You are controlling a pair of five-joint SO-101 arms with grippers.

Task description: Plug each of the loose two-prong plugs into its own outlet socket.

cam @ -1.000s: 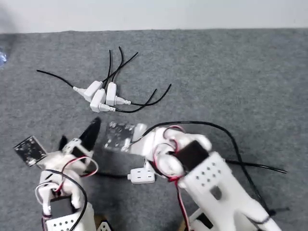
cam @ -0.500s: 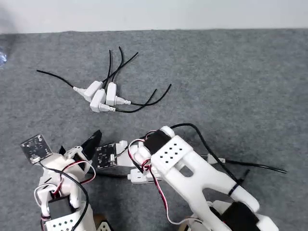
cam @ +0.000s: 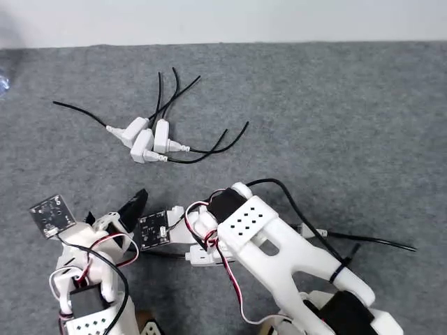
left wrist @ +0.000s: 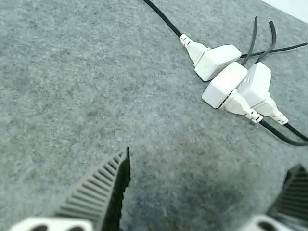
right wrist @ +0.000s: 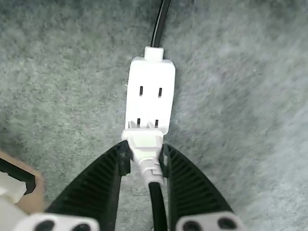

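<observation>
Your right gripper (right wrist: 144,151) pinches a white two-prong plug (right wrist: 143,142) between its fingertips, butted against the near end of a white outlet block (right wrist: 150,82) whose farther slots sit bare. Your left gripper (left wrist: 211,163) gapes wide; three white black-corded plugs (left wrist: 231,79) lie clustered ahead of it

"What's your left wrist feed giving you?"

"I see three white plugs (left wrist: 225,84) bunched together and touching, black cords (left wrist: 163,17) trailing off them, on the grey felt table (left wrist: 72,96). My end effector (left wrist: 211,161) hangs near them, fingers spread wide."
</observation>
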